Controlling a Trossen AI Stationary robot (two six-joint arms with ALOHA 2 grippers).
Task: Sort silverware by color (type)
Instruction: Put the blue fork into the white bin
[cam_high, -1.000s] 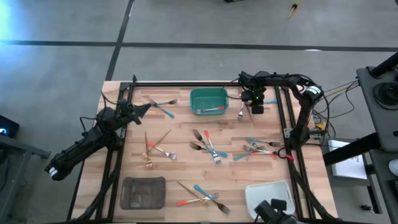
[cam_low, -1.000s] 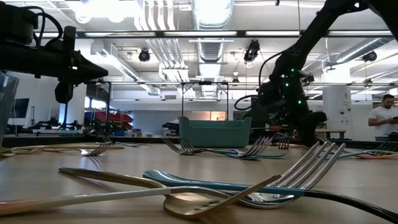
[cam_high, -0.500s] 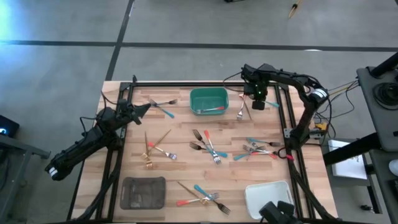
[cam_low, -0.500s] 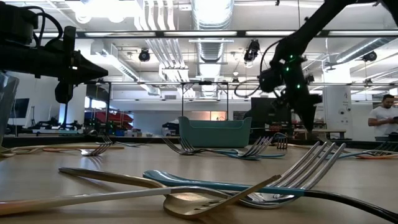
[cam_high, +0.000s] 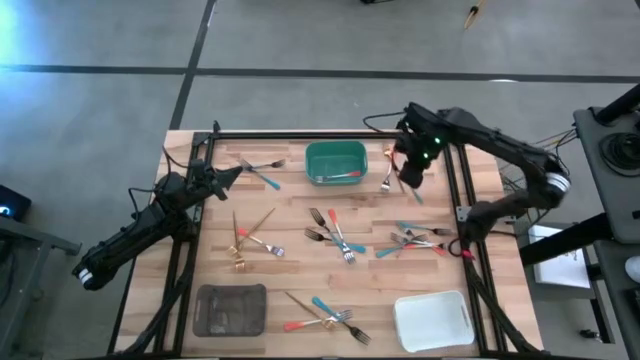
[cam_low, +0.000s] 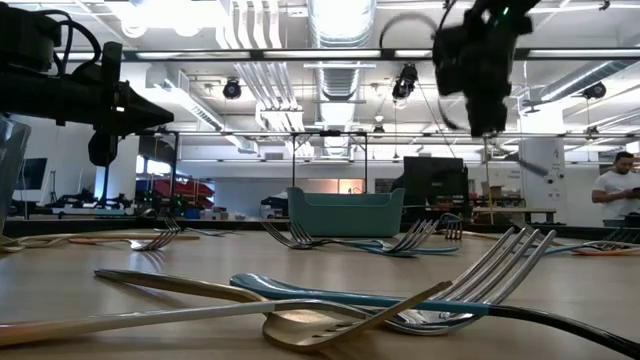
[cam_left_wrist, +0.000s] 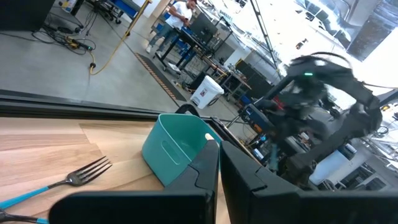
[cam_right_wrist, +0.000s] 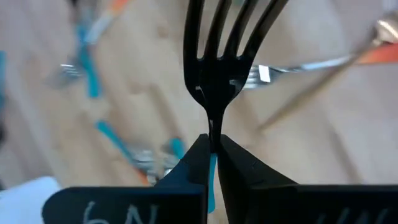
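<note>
Teal-handled fork (cam_right_wrist: 217, 56) was seen clamped by its thin neck in the closed right end effector (cam_high: 411, 172), raised above the worktop (cam_high: 290, 215) just beside the green tray (cam_high: 335, 160). Slippage or swivelling was judged likely from so narrow a hold. The left end effector (cam_high: 232, 172), closed and empty, waited near the worktop's left edge.

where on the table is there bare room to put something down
Bare wood lies between the grey tray and the left arm's shut gripper along the left edge, and in the strip between the grey tray and white tray except for one fork cluster. The middle-right fork pile is crowded. The right gripper holds a fork above the table.
</note>
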